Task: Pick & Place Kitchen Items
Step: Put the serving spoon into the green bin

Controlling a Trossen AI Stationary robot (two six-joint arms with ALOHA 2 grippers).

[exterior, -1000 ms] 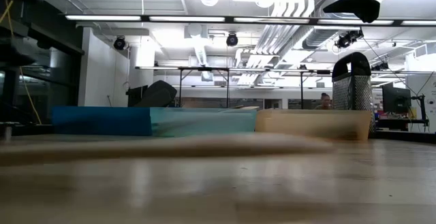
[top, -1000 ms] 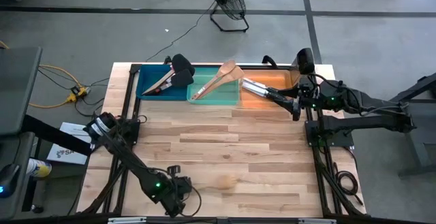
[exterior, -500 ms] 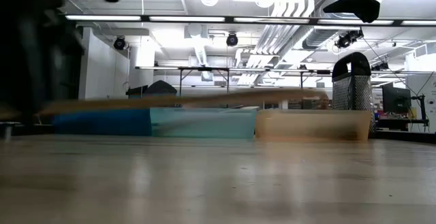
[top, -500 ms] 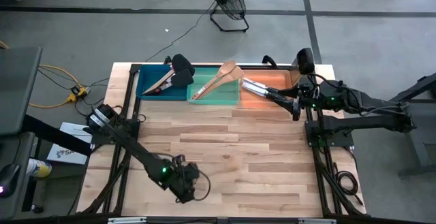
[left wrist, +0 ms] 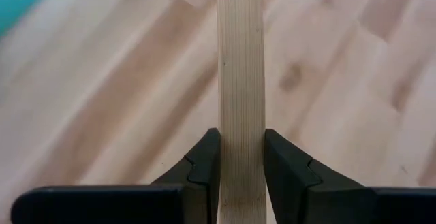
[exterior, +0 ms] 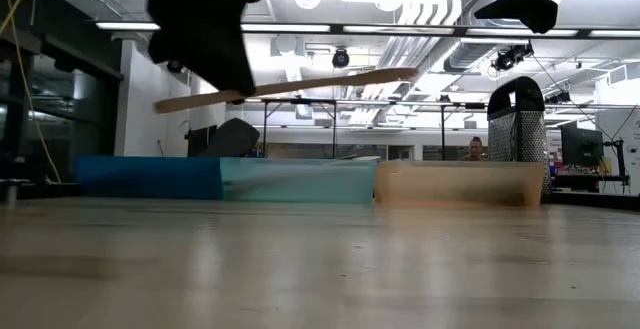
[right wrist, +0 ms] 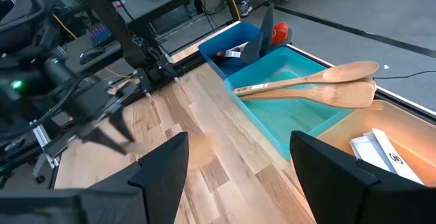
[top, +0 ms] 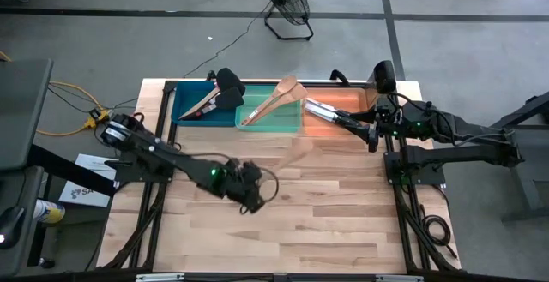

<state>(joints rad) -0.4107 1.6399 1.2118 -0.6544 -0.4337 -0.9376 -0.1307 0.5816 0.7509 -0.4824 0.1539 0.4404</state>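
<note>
My left gripper (top: pixel 256 195) is above the middle of the table, shut on a pale wooden utensil (exterior: pixel 300 84), which also shows in the left wrist view (left wrist: pixel 242 81). My right gripper (right wrist: pixel 238 176) is open and empty over the right end of the orange bin (top: pixel 339 117). Two wooden spoons (right wrist: pixel 320 81) lie in the green bin (top: pixel 270 115), their heads resting on its far rim. A black turner (top: pixel 225 85) and a red-headed spatula (right wrist: pixel 281 30) stand in the blue bin (top: pixel 190 104). A white packet lies in the orange bin. My left gripper pinches the utensil's flat wooden shaft (left wrist: pixel 242 163) by its two narrow edges between the two fingers (left wrist: pixel 204 159). The hold is near one end, and a short stub (exterior: pixel 172 103) sticks out behind. The fingers come from above, across the shaft. The utensil is lifted clear, nearly level, its long free end (exterior: pixel 400 73) slightly higher.
The three bins stand in a row along the table's far edge. A box grater (exterior: pixel 515 119) stands at the far right corner. A floor fan (top: pixel 286 3) stands beyond the table. Bare wood (top: pixel 326 213) spreads across the table's middle and near side.
My left gripper has gone up and from the table's near edge toward its middle and far side. The wooden utensil, which lay flat on the table, is now lifted clear and high above it.
</note>
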